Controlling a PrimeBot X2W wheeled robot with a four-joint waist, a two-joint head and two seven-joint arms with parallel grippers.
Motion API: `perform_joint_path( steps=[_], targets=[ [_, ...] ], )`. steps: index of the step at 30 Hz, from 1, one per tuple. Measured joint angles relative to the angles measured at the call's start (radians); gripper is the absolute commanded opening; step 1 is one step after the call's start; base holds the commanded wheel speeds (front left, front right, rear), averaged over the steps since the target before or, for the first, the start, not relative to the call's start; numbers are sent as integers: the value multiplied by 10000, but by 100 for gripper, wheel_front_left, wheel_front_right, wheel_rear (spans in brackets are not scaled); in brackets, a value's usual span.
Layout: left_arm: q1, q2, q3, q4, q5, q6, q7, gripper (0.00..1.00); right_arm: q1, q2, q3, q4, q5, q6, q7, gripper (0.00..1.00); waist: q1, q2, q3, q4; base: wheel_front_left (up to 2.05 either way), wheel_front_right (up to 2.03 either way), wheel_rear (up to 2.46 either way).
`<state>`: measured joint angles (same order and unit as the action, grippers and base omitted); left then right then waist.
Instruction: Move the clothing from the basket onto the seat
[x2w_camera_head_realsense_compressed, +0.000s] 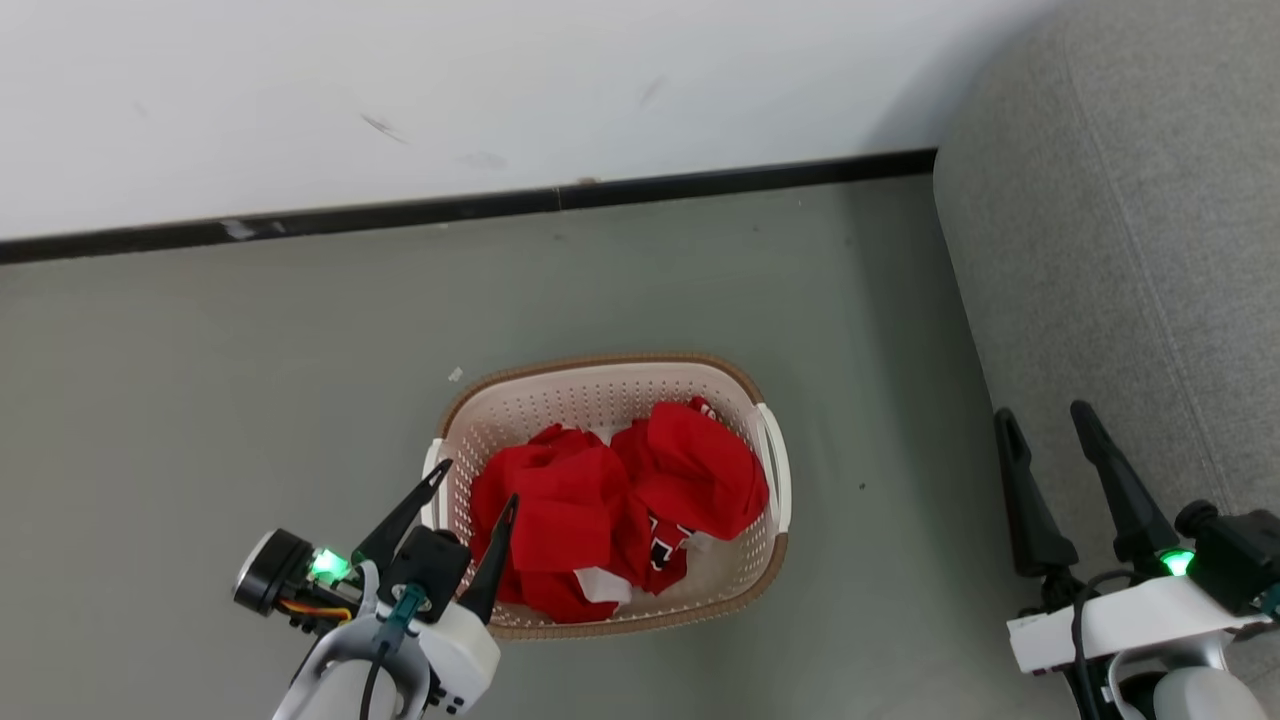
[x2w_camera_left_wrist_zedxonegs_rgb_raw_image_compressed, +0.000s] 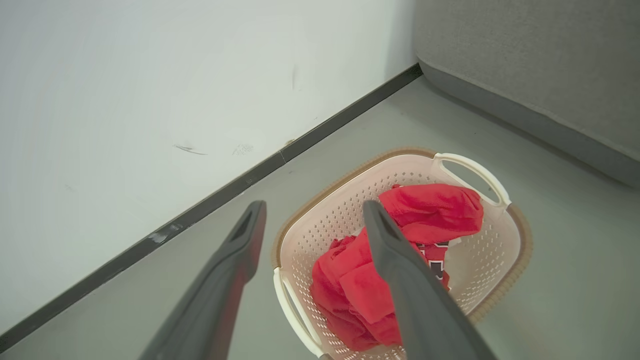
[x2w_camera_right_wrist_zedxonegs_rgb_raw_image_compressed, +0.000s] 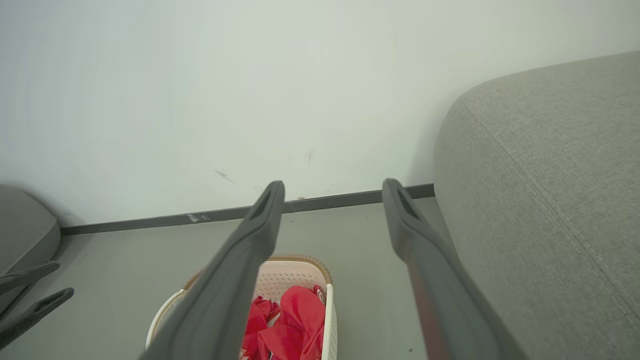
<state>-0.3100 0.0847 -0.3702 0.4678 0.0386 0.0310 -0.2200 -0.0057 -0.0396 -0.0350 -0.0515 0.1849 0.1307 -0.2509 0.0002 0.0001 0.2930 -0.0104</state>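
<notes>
As the left gripper (x2w_camera_head_realsense_compressed: 478, 482) hangs wide, empty, over the left rim of the basket (x2w_camera_head_realsense_compressed: 600, 362) — right gripper (x2w_camera_head_realsense_compressed: 1042, 412) wide too — descent may hook the handle (x2w_camera_left_wrist_zedxonegs_rgb_raw_image_compressed: 285, 300), not clothing (x2w_camera_head_realsense_compressed: 600, 500).

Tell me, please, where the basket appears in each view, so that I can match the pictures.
Head view: basket sits low, just left of centre.
Left wrist view: basket sits lower right of centre, cut off by the bottom edge.
Right wrist view: basket sits at the bottom edge, left of centre.
Shared landmark: the dark skirting beyond it.
</notes>
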Motion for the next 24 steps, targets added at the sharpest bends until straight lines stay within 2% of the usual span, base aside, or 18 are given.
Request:
perform_joint_path(
  steps=[24],
  targets=[
    [-2110, 31, -253, 1473, 698, 6, 31, 100, -1747, -8, -163, -938, 211, 0, -13, 100, 0, -1, 2749, -875, 0, 0, 0]
  ],
)
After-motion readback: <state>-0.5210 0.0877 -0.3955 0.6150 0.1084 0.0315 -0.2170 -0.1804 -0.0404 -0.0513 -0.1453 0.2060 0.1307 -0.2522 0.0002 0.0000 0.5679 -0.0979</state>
